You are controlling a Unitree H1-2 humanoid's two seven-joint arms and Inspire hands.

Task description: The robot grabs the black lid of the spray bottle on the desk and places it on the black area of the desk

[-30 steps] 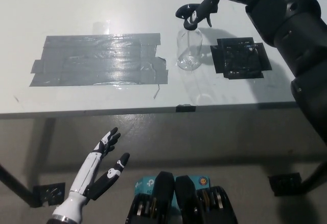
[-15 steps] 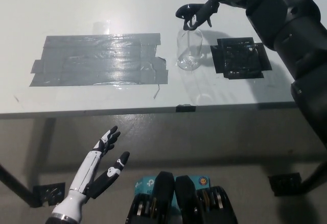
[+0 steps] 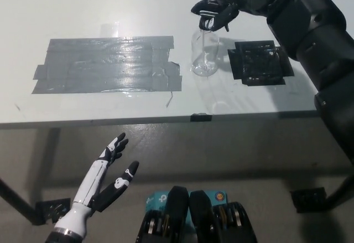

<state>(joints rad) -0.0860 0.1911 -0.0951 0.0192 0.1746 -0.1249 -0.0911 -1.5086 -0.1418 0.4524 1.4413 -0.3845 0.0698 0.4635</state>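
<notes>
Head view, right hand: we saw the black right hand [image 3: 217, 11] at about one o'clock in the picture, curled over the top of the clear spray bottle [image 3: 205, 55], fingers clenched around the black lid [image 3: 208, 20].
Head view, what changed: a second before, this hand hovered with spread fingers just beside the bottle's top; now we found it lowered and wrapped onto the cap. We judged the grasp just made, the lid not yet lifted off.
Head view, lid: it sat on the bottle's neck, mostly hidden under the fingers, so we could not tell how firmly it was held.
Head view, bottle: it stood upright on the white desk [image 3: 83, 5], unmoved from the earlier picture.
Head view, target: the black area [image 3: 260, 62] lay at three o'clock from the bottle, just beside it, bare.
Head view, grey tape patch [image 3: 108, 66]: at nine o'clock from the bottle, untouched.
Head view, left hand: the white left hand [image 3: 108, 179] rested at seven o'clock below the desk edge, released and fingers apart, shifted only slightly.
</notes>
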